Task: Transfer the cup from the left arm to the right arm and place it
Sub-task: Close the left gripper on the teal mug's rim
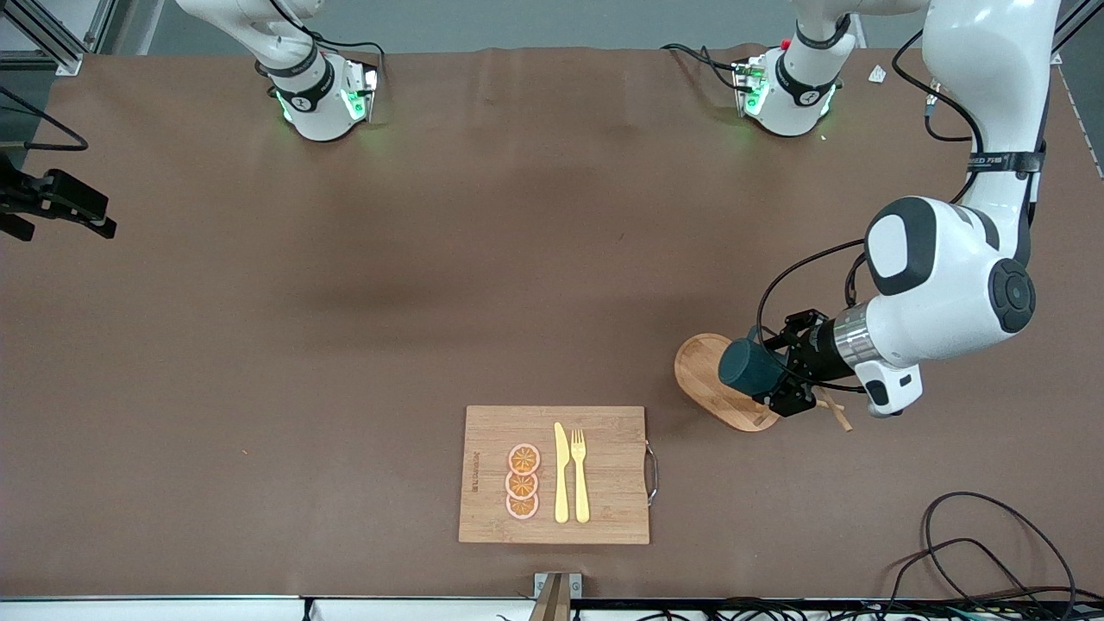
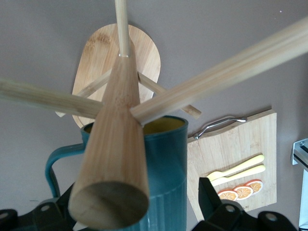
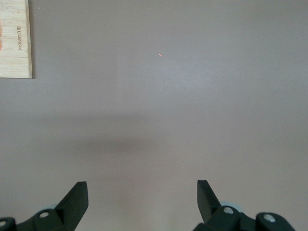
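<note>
Over the wooden peg rack, toward the left arm's end of the table, I see my left gripper starting to close around the cup on its side. My right gripper waits above bare table, fingers spread wide and holding nothing.

A robotics lab: two arm bases bolted on a brown-covered worktop, aluminium framing, loose cables.
</note>
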Controlling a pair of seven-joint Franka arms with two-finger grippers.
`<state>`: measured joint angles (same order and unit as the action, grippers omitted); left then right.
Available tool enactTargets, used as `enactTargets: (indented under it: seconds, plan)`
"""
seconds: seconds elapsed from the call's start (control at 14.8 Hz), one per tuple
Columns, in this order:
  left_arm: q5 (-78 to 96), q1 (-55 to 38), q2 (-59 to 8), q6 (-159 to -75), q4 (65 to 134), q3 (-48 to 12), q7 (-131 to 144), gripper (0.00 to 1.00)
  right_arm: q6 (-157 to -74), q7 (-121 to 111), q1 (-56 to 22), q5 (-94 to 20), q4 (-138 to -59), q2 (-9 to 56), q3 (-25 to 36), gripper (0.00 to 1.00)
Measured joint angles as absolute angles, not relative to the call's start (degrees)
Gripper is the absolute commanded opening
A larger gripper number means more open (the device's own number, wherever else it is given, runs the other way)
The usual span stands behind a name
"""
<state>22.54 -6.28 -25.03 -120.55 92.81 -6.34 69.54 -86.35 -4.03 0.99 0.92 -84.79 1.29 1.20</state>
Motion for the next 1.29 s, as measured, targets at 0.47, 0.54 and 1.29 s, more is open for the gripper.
enactTargets:
  seconds: [0.47, 0.54, 1.29]
  plan:
    - [22.7, -6.4, -25.7, -120.7, 92.7, -6.3, 69.5, 0.71, -86.3, -4.0, 1.0, 0.9, -84.7, 1.3, 1.2, 1.00]
    - [22.7, -6.4, -25.7, -120.7, 92.6, -6.3, 69.5, 0.71, -86.3, -4.0, 1.0, 0.9, -84.7, 1.3, 1.2, 1.00]
    - [22.7, -6.5, -25.2, -120.6, 89.9, -9.0, 71.0, 0.72, -86.3, -4.0, 1.0, 0.9, -84.7, 1.3, 1.2, 1.00]
